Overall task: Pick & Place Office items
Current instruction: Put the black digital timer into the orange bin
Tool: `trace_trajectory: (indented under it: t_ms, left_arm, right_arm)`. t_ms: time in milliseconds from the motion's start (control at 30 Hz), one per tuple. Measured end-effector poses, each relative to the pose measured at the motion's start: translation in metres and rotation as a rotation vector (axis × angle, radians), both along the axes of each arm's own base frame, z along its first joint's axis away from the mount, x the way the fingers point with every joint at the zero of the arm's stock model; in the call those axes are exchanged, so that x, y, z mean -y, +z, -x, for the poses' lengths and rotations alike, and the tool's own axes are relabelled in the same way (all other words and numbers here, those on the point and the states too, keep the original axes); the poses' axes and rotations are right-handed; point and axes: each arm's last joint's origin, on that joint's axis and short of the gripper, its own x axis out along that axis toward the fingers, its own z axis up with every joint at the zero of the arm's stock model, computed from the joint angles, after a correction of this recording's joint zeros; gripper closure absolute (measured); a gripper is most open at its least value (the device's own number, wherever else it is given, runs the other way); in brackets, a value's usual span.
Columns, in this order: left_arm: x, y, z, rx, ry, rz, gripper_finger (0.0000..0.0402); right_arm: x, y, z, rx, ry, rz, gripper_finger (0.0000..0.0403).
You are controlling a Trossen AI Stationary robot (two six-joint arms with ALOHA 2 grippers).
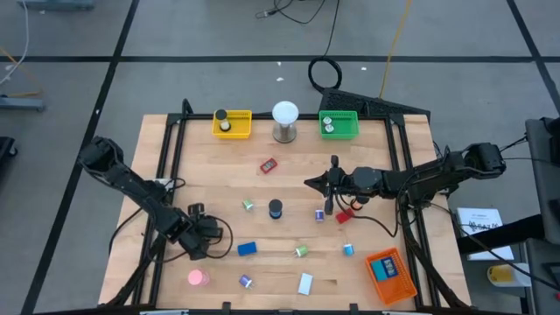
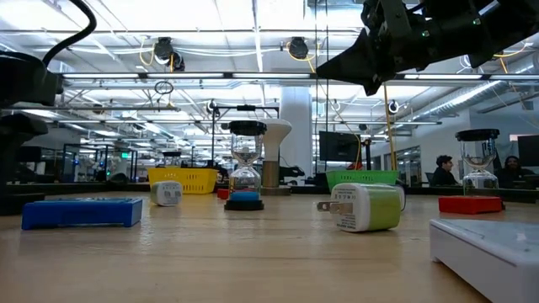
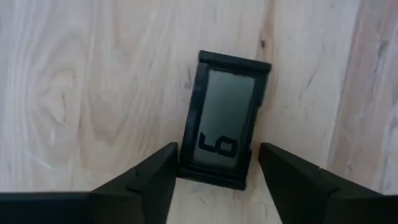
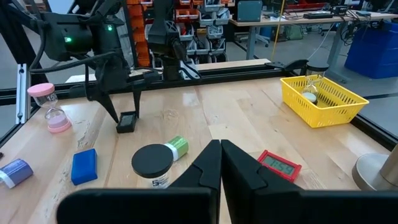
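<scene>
- My left gripper [image 1: 203, 229] is low over the near-left part of the wooden surface [image 1: 289, 188], its fingers [image 3: 146, 180] spread to either side of a small black timer [image 3: 225, 127] that lies flat with its screen up. The fingers stand just beside the timer's lower corners; I cannot tell whether they touch it, and they are not clamped on it.
- My right gripper [image 1: 313, 183] hangs above the middle of the surface, pointing toward the left arm, fingers pressed together on nothing.
- Office items lie scattered around: a red timer [image 1: 268, 164] towards the far side, a black-capped hourglass [image 1: 276, 208] at the centre, a blue block [image 1: 247, 249] nearer the front edge, a pink hourglass [image 1: 196, 278] at the near-left corner, a white block [image 1: 305, 283] near the front edge, a green plug [image 1: 301, 251] between them.
- A red block [image 1: 344, 215] lies just below my right arm.
- At the far edge stand a yellow tray [image 1: 233, 123] and a green tray [image 1: 339, 125], each with small items inside, with a white ball on a metal stand [image 1: 285, 121] between them.
- An orange tray [image 1: 390, 275] sits at the near-right corner, holding something blue.
</scene>
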Motion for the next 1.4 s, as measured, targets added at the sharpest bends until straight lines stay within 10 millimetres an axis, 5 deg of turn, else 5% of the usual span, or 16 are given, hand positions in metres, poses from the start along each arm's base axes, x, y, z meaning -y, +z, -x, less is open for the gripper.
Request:
trace_trajectory:
  t_ms: [167, 367, 667, 867, 1067, 1400]
  left_arm:
    - [0.002, 0.0, 0.002, 0.004, -0.01, -0.004, 0.0241]
    - [0.0, 0.007, 0.005, 0.088, -0.008, -0.041, 0.0247]
    - [0.006, 0.022, -0.014, 0.616, -0.005, -0.053, 0.0247]
    - [-0.008, 0.02, -0.025, 1.005, -0.038, 0.009, 0.0246]
    - [-0.029, 0.031, -0.04, 1.24, -0.042, -0.008, 0.0244]
    - [-0.073, 0.064, -0.102, 1.389, -0.038, -0.009, 0.0244]
  right_arm:
    - [0.0, 0.0, 0.0, -0.001, 0.0, -0.001, 0.0401]
    - [0.0, 0.0, 0.0, -0.001, 0.0, 0.0, 0.0402]
    - [0.0, 0.0, 0.0, -0.001, 0.0, -0.001, 0.0401]
    - [-0.003, 0.003, 0.0, 0.034, 0.012, -0.005, 0.039]
    - [-0.022, 0.011, -0.004, 0.166, 0.087, 0.031, 0.0348]
    - [-0.037, 0.011, -0.035, 0.216, 0.12, -0.008, 0.022]
